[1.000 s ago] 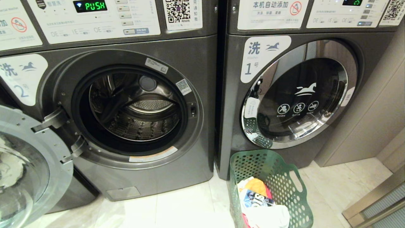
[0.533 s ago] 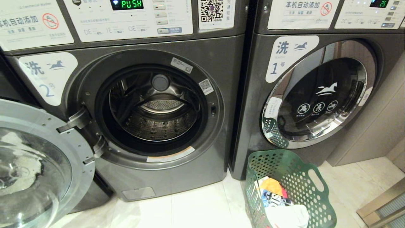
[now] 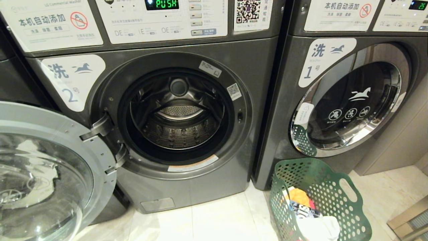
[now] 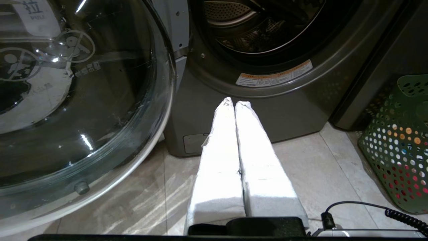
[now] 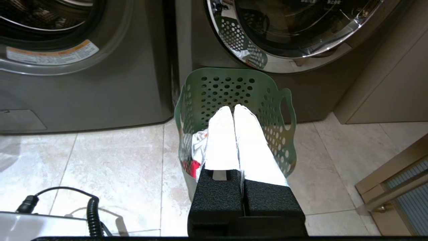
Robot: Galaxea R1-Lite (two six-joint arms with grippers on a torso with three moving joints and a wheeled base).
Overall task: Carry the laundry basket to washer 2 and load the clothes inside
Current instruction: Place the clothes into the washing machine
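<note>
Washer 2 stands straight ahead, dark grey, its round door swung open to the left and its steel drum bare. The green perforated laundry basket sits on the floor in front of washer 1, to the right. In it lie the clothes: yellow-orange, pink-red and white with dark lettering. Neither arm shows in the head view. My left gripper is shut and empty, low before washer 2's base. My right gripper is shut and empty, hanging over the basket.
Washer 1 on the right has its chrome-rimmed door closed. A beige cabinet side stands right of it, and a metal door frame is at the lower right. Pale floor tiles run before both washers. The open door juts out at the left.
The whole head view has slid to the right: both washers and the basket now sit further right in the picture, so the camera has moved. Nothing in the scene itself has shifted.
</note>
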